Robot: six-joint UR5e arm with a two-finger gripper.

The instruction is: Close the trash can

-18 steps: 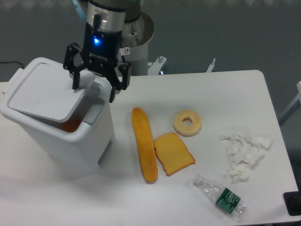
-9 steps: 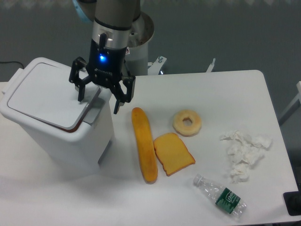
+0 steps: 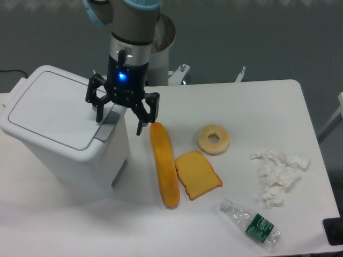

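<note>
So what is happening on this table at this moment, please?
A single robot arm is working at the white trash can on the left of the table. Its lid now lies flat, with no gap showing. The claw is open and holds nothing, above the grey latch tab at the bin's front edge. Beside it lie a baguette, toast, a bagel, crumpled tissue and a plastic bottle, all untouched.

Lighting: even, diffuse overhead light, moderately bright; no hard glare.

I read soft, short shadows under the trash can [image 3: 64,139] and baguette [image 3: 163,166] on the white table [image 3: 257,107]; the gripper [image 3: 119,120] LED glows blue; focus looks slightly soft, possibly from compression.
</note>
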